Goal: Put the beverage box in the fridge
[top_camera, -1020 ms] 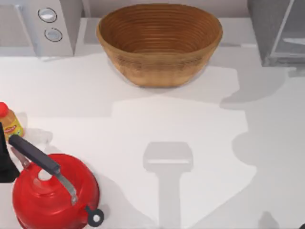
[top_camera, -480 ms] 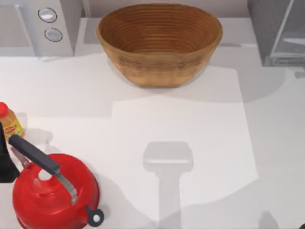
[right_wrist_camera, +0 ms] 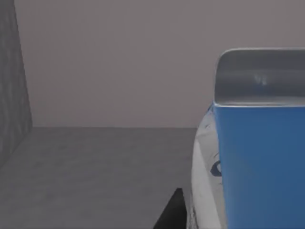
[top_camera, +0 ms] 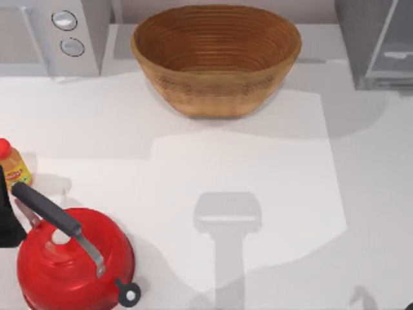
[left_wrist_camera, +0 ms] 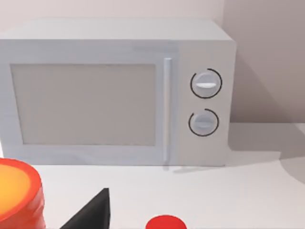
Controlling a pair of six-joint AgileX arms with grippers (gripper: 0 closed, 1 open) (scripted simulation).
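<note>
The beverage box (right_wrist_camera: 259,143) is seen close up in the right wrist view, upright, blue on its face with a grey top flap and a white side bearing blue lettering; it stands inside the fridge (top_camera: 374,42), whose grey speckled wall (right_wrist_camera: 12,81) and grey floor lie beside and under it. A dark finger (right_wrist_camera: 170,210) of the right gripper is seen just beside the carton's white side; whether the carton is gripped or released cannot be told. In the top view the fridge stands at the table's (top_camera: 258,168) far right corner, to the right of the woven basket (top_camera: 216,58); a microwave (top_camera: 48,35) with 2 round dials stands left of the basket. Nearer, left of and below the basket, sit a red kettle (top_camera: 74,261) with a dark handle and a red-capped bottle (top_camera: 13,165). The left arm (top_camera: 8,219) is parked just beside the kettle; a dark finger (left_wrist_camera: 93,212) of it is seen facing the microwave, its grip state not tellable.
</note>
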